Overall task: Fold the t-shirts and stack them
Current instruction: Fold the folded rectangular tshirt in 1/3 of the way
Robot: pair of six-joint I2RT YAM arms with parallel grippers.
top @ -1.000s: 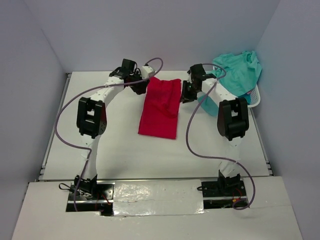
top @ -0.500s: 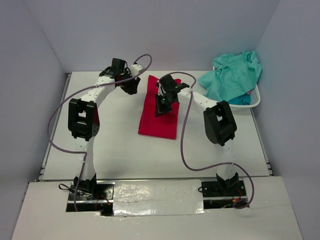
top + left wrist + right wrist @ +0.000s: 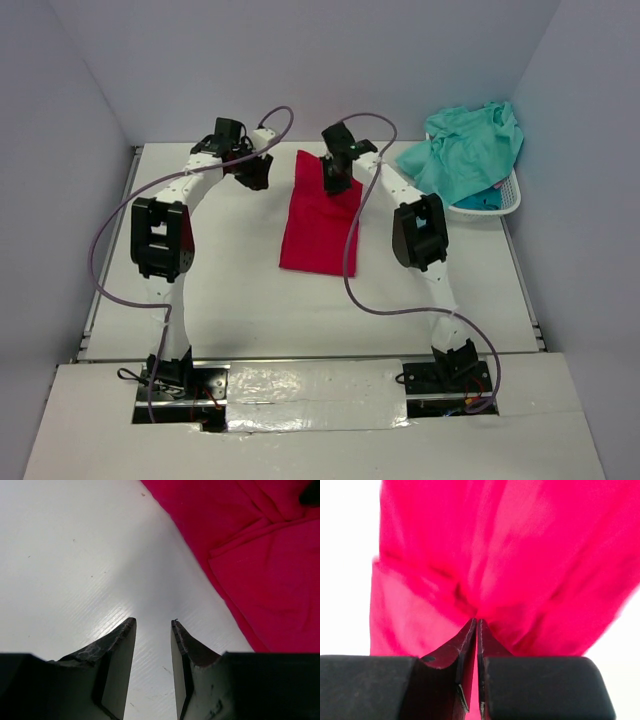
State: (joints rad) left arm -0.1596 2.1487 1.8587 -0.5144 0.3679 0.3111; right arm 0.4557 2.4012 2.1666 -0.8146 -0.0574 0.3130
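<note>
Across the middle of the tabletop [image 3: 240, 300], closer to its far edge than its near one, the crimson red t-shirt [image 3: 315, 230] is laid flat as a long narrow panel, its sides already turned in lengthwise. Near its far end, the cloth is passed over closely by the right jaws, which are shut with nothing caught between their tips. Just beside the shirt's far left corner, the left jaws are held spread over bare tabletop with nothing between them; the shirt's edge lies close by but is not touched. In the far right corner, the mint-teal t-shirt [image 3: 470, 150] is heaped over the white basket [image 3: 508, 207], with the darker teal-blue t-shirt [image 3: 484, 200] partly seen beneath it; a salmon pink one cannot be made out.

The step in hand is judged to be the crosswise fold of the red shirt. For the next move, the far end would need to be pinched, lifted, carried toward the near edge and laid squarely over the near half; a matching grip by the left jaws on the far left corner would be called for, so that the hem is kept level.
</note>
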